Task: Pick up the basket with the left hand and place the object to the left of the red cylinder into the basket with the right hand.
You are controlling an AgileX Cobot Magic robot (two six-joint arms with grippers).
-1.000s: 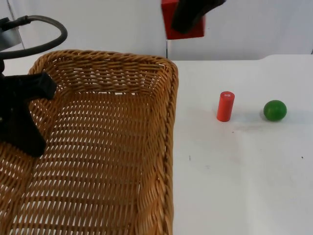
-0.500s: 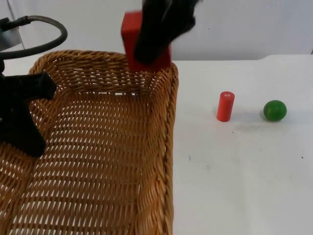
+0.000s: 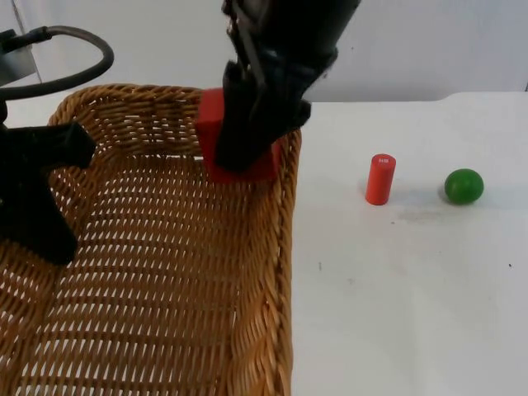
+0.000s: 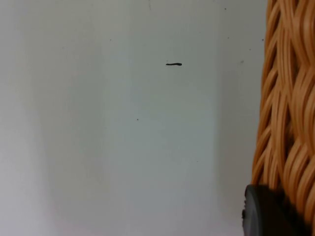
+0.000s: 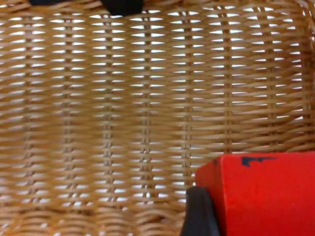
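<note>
Lowered since earlier, the right gripper (image 3: 247, 153) grips the red block (image 3: 216, 132) by the basket (image 3: 165, 272) rim — it may snag; the left gripper (image 3: 41, 194) holds the basket.

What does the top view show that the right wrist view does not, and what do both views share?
Top view alone: on the table the red cylinder with the green ball to its right.
Right wrist view alone: a small dark mark near the red block's upper edge.
Both: the wicker basket, the left gripper at its rim, and the right gripper holding the red block above the basket's weave.
</note>
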